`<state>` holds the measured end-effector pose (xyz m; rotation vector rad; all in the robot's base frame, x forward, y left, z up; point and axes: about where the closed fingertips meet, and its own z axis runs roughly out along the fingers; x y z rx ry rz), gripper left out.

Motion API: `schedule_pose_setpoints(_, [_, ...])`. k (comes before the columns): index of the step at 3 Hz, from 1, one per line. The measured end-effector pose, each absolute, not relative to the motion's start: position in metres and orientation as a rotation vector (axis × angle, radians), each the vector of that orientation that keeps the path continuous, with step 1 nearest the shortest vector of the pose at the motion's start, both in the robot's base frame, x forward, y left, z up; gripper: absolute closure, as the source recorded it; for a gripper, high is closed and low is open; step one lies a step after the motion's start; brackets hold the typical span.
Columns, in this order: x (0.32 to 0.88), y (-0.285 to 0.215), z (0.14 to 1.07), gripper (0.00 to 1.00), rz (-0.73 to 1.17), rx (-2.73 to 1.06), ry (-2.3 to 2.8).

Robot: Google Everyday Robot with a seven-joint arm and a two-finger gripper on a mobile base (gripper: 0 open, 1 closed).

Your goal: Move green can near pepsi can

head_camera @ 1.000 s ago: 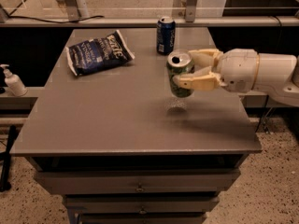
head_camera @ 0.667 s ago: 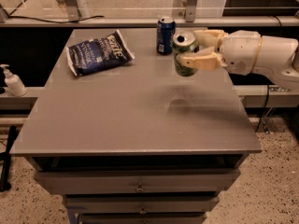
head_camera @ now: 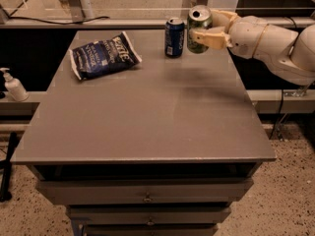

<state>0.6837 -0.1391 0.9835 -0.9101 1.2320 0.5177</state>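
— Where should it go down?
— Not on the table's (head_camera: 147, 136) near half. At the far edge your gripper (head_camera: 205, 27) has its fingers closed round the green can (head_camera: 198, 33), held off the surface just right of the pepsi can (head_camera: 174, 38). Lower it straight and upright, without bumping.

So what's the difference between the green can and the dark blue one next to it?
Colour: the green can is green with pale markings, the pepsi can dark blue. Support: the green can hangs above the table, the gripper holding it with jaws closed near the far right corner; the pepsi can stands on the surface, untouched. Both are similar-sized, upright, with silver tops.
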Motion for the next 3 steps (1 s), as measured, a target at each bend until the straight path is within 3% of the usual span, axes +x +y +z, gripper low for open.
schedule_pose_setpoints(3, [0.748,-0.168,0.946,1.00,0.439,-0.771,1.349])
